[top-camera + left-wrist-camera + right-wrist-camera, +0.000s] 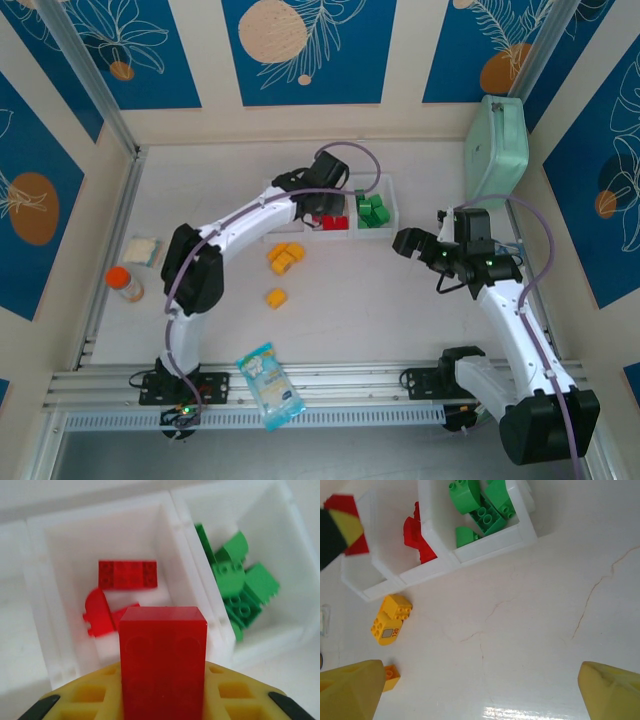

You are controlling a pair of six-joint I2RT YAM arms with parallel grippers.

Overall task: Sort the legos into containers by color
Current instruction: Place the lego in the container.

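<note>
Left gripper [324, 203] is closed on a red lego [162, 655], held upright between the yellow fingers [95, 700], right above the middle compartment of the containers tray [182, 555]. Can't tell whether the brick touches the tray.

That middle compartment has loose red legos: one flat brick [127, 574] and a rounded one [97, 612] beside it. The right compartment holds the green legos [235, 580], piled together.

Yellow legos are on the bench [380, 300], just in front of the tray's left end: a small cluster [285, 258] and a single one [275, 297] a bit nearer the arms.

Right gripper [481, 680] has its jaws wide apart with nothing between them, over bare bench to the right of the tray.

Also around: orange-capped bottle [125, 283] at the left edge, mint-green case [497, 148] at far right, blue packet [268, 385] near the arm bases.
</note>
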